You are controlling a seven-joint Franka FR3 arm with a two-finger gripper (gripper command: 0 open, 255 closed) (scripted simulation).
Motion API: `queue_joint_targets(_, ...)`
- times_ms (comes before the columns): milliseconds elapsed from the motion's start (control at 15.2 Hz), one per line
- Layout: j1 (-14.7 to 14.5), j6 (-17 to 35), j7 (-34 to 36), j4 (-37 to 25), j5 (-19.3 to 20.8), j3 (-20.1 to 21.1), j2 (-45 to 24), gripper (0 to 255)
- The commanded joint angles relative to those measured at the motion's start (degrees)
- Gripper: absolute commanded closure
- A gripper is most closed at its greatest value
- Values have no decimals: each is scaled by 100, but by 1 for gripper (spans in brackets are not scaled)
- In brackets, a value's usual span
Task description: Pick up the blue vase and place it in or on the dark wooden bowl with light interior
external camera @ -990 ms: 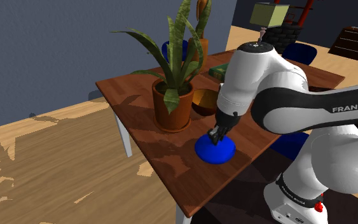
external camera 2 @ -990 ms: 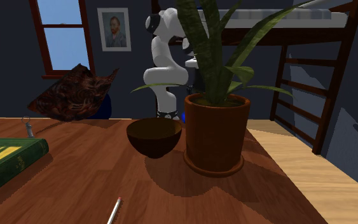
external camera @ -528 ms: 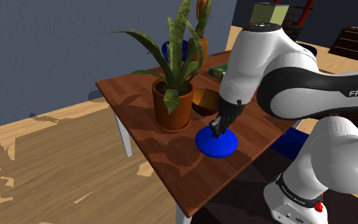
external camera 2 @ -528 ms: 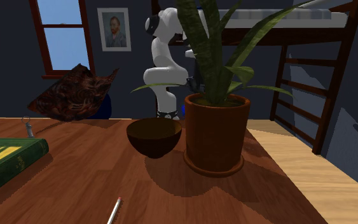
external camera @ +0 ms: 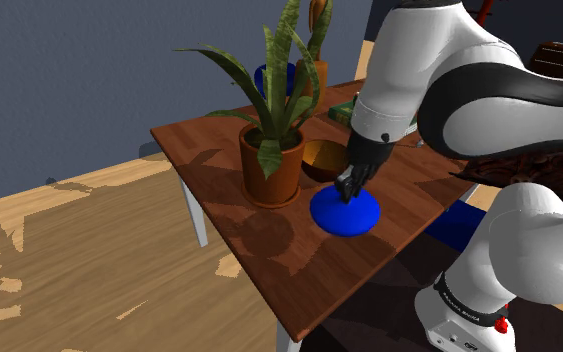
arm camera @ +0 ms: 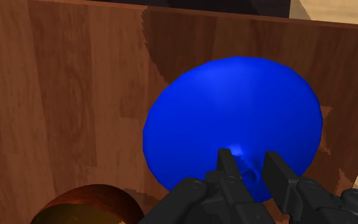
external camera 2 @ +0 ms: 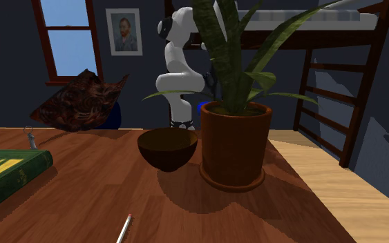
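Observation:
The blue vase point(external camera: 346, 212) is a wide, round blue shape hanging a little above the wooden table point(external camera: 269, 255), near its edge on the stand's side. My gripper point(external camera: 347, 186) is shut on the vase's narrow top, and its fingers clasp that neck point(arm camera: 250, 168) over the broad blue body point(arm camera: 234, 114). The dark wooden bowl point(external camera: 321, 158) with a golden inside sits on the table just behind the vase and beside the plant pot. From across the table, the bowl point(external camera 2: 167, 147) stands in front, and a sliver of the blue vase point(external camera 2: 203, 107) peeks out behind the pot.
A tall plant in a terracotta pot point(external camera: 272, 170) stands right next to the bowl, its long leaves spreading over the table. A green book point(external camera 2: 6, 172) and a thin pen point(external camera 2: 124, 228) lie at the far end. The table edge is close below the vase.
The gripper has lifted the blue vase off the table and carried it up and slightly to the shoulder view's right, toward the bowl. The arm's elbow has risen.

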State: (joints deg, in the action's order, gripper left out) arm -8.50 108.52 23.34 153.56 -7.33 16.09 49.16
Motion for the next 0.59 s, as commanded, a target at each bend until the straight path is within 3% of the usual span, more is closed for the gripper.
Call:
queue_joint_targets(0,12,-162,-5,-152,22,-25,10,255)
queue_joint_targets(528,63,-765,-35,-768,112,-125,0,255)
